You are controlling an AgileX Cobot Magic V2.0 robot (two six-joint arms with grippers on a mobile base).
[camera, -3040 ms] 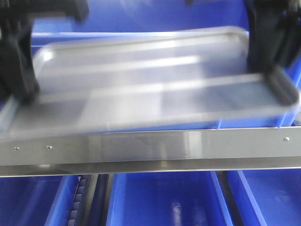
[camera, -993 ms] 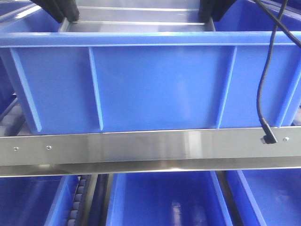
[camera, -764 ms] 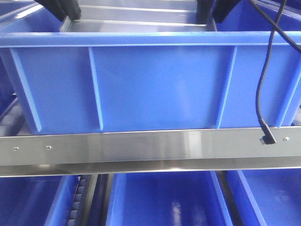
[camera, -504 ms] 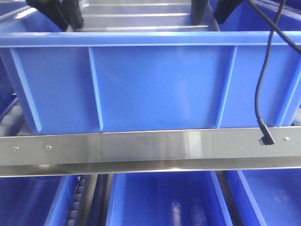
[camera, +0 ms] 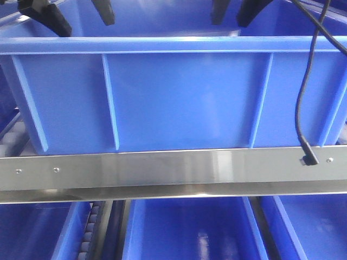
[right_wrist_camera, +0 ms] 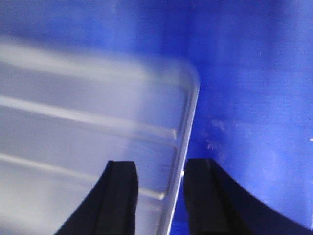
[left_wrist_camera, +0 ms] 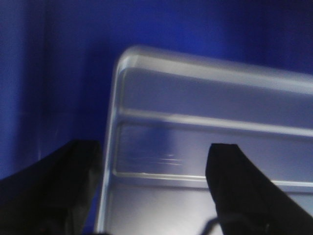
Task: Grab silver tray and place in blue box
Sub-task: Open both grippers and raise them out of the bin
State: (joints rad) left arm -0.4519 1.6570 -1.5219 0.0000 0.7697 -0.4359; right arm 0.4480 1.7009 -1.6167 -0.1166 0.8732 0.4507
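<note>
The silver tray point(left_wrist_camera: 205, 122) lies low inside the blue box point(camera: 173, 97), with blue wall around it. In the front view the box's front wall hides most of it. My left gripper point(left_wrist_camera: 146, 191) is wide open. Its fingers point(left_wrist_camera: 54, 191) straddle the tray's left rim without gripping it. My right gripper point(right_wrist_camera: 161, 196) is open over the tray's right rim point(right_wrist_camera: 178, 161), which runs between its fingers with a gap on the inner side. The tray also shows in the right wrist view point(right_wrist_camera: 73, 132). In the front view the left gripper point(camera: 89, 27) and the right gripper point(camera: 227, 23) hang over the box's mouth.
A steel rail point(camera: 173, 170) runs across in front of the box. Several more blue bins point(camera: 190, 233) sit on the level below. A black cable point(camera: 303, 97) hangs down at the right, its plug at the rail.
The tray has dropped lower into the box and almost out of the front view. Both grippers have opened, their fingers spread apart and a little higher.
</note>
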